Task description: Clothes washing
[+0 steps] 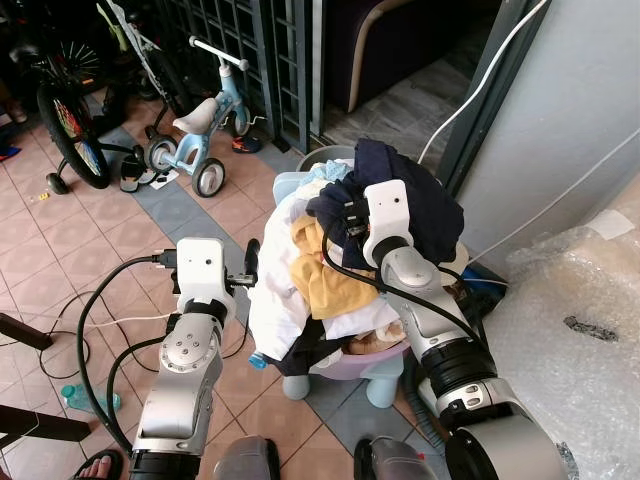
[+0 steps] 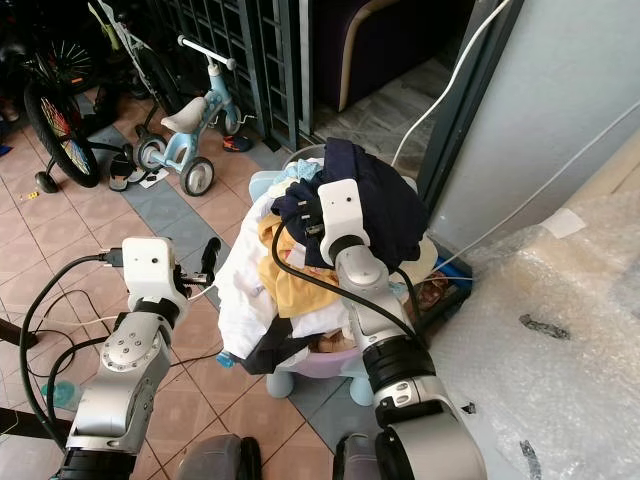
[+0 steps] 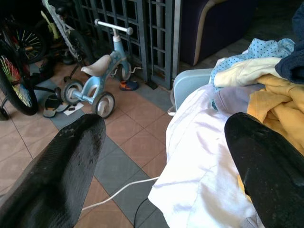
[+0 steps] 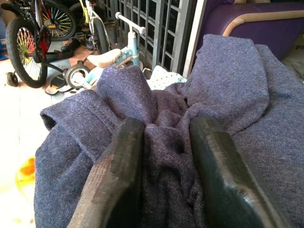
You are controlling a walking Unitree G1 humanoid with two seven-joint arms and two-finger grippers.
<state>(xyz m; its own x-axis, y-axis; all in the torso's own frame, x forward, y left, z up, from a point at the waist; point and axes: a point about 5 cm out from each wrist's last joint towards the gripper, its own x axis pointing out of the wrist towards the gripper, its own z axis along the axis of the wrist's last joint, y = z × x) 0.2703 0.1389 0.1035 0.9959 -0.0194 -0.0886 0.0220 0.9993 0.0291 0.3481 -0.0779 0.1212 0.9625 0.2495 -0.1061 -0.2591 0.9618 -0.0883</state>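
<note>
A heap of clothes sits on a low lilac plastic stool (image 1: 345, 372) in front of me. On top lies a navy garment (image 1: 425, 195), and my right gripper (image 4: 166, 126) is shut on a bunched fold of it. Below it are a yellow garment (image 1: 320, 272) and a white garment (image 1: 275, 300) that hangs down the heap's left side. My left gripper (image 3: 164, 126) is open, level with the white garment's left edge and a little short of it, with nothing between its fingers. A pale blue basket rim (image 3: 185, 84) shows behind the white cloth.
A blue balance bike (image 1: 205, 130) and a bicycle (image 1: 70, 120) stand on the tiled floor at the far left, before a metal gate (image 1: 260, 50). Bubble wrap (image 1: 570, 320) lies to the right. Cables (image 1: 90, 320) run over the floor near my left arm.
</note>
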